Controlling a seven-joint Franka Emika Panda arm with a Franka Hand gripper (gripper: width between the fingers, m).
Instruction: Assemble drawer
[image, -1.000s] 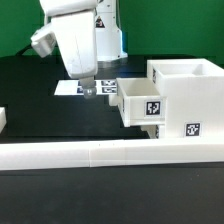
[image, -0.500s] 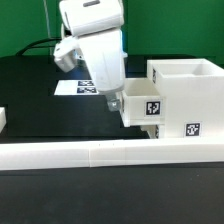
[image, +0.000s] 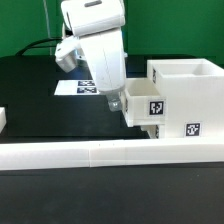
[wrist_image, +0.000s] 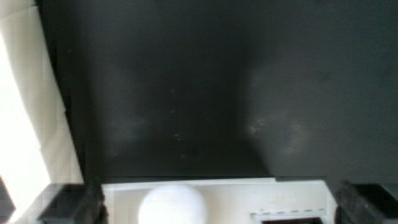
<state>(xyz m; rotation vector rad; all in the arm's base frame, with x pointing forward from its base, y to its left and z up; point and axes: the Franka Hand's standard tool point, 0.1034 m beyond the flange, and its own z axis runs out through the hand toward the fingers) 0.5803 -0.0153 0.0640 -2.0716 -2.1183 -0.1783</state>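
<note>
The large white housing (image: 190, 105) stands at the exterior view's right, with a tag on its front. One small white tray (image: 146, 106) with a tag sticks out of its side toward the exterior view's left. My gripper (image: 108, 97) points down at the tray's outer end. In the wrist view the gripper (wrist_image: 214, 212) is open, with dark fingers (wrist_image: 71, 205) on either side of the tray's end (wrist_image: 267, 195) and its rounded white knob (wrist_image: 171, 205). I cannot tell if the fingers touch it. A second tray does not show clearly.
A long low white wall (image: 90, 153) runs along the front and also shows in the wrist view (wrist_image: 22, 90). The marker board (image: 70, 88) lies behind the gripper. A small white piece (image: 3, 120) sits at the exterior view's left edge. The table is black (wrist_image: 214, 90).
The arm swung toward the exterior view's right and came down at the tray's outer end. The tray now sits slightly further into the housing.
</note>
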